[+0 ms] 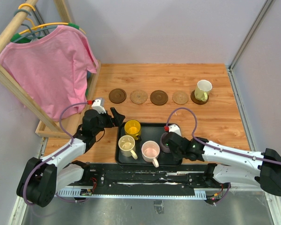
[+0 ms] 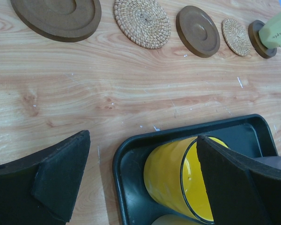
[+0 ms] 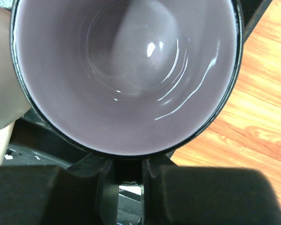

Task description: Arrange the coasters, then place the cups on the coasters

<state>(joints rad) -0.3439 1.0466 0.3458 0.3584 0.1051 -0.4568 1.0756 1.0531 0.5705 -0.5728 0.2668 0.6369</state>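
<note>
The coasters (image 1: 158, 97) lie in one row of five on the wooden table (image 1: 215, 122), well beyond the fingertips of both arms, with dark discs alternating with woven tan ones. The disc at the right end carries the pale yellow-green mug (image 1: 203, 89), which stands upright on it. The other four discs are bare. In the left wrist view the row runs across the top, far ahead of the fingers (image 2: 61, 178).

The other four cups stand in the black tray (image 2: 246, 133), which sits close in front of both grippers.

The left gripper (image 1: 116, 118) has its fingers spread wide and holds nothing. The yellow mug (image 2: 178, 178) stands in the tray's far left corner, outside the open fingers, just beyond the right one. That finger's pad overlaps the mug's rim in the wrist view, and contact cannot be judged. The left finger hangs over bare table just outside the tray corner.

The cream mug (image 1: 127, 145) and the pink mug (image 1: 150, 151) stand side by side in the near half of the tray, between the two grippers and apart from both.

The right gripper (image 1: 172, 140) is at the purple-grey mug (image 3: 131, 70) at the tray's right end. Its wrist camera looks down into the empty cup, which fills the frame just ahead of the fingertips. The fingers are dark, blurred blocks close together against the mug's near wall. They pinch it.
</note>
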